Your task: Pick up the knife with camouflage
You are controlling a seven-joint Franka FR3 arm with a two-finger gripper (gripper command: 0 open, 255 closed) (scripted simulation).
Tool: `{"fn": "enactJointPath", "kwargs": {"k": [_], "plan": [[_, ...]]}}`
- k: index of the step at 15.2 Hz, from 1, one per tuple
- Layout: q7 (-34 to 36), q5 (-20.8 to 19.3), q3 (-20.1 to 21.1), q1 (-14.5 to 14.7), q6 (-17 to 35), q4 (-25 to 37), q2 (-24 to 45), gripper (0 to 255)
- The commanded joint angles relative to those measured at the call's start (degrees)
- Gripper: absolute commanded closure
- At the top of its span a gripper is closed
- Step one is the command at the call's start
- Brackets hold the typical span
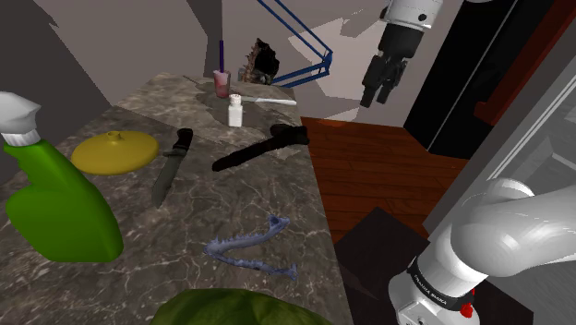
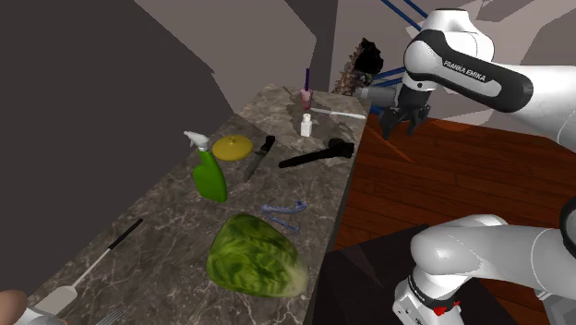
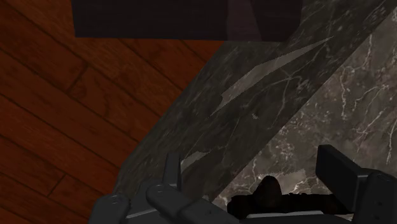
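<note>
Jaws open and empty, gripper in the air off the counter's edge; knife flat on the counter, well apart from it.

From my shoulder view, nearest on the marble counter is a lettuce, then a green spray bottle and a bluish toothed piece. Behind those lies the knife, black handle pointing away, dull grey-green blade toward me, just beside a yellow disc, with a black tool on its other side. Farther back stand a white bottle and a pink cup. The gripper hangs high over the wood floor; in my wrist view its fingers stand apart above the counter's edge.
</note>
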Motion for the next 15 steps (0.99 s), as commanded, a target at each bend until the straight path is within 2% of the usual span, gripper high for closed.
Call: {"fn": "enactJointPath", "kwargs": {"k": [1, 8, 15], "plan": [[0.00, 0.00, 0.00, 0.00, 0.00, 0.00, 0.00, 0], [15.65, 6.22, 10.44, 1.00, 4.89, -1.95, 1.80, 0], [31.08, 10.56, 20.97, 1.09, 10.78, 0.76, 8.82, 0]]}}
